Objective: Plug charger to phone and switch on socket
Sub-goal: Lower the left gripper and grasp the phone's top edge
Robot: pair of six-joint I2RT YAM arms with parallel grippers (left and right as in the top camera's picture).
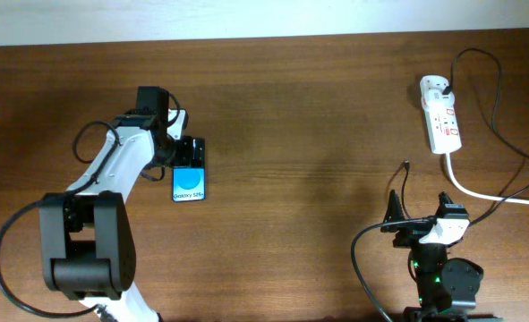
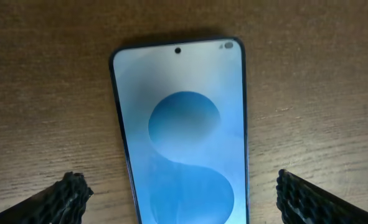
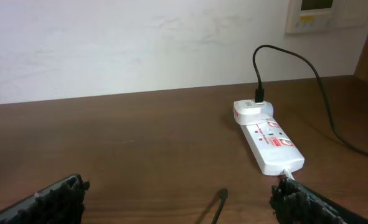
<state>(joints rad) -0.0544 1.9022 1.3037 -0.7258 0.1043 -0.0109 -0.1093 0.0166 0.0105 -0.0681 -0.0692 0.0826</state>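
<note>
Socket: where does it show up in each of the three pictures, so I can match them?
Overhead: the socket lies at the upper right.
Left wrist: not in it; only the phone shows.
Right wrist: the socket lies right of centre.
Shared landmark: the charger plugged in at one end of the socket, seen in the overhead and right wrist views, its black cable arching off.

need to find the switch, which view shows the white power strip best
Right wrist: the white power strip with red markings lies close, top face unobstructed. Overhead shows it small, far right. Left wrist misses it.
</note>
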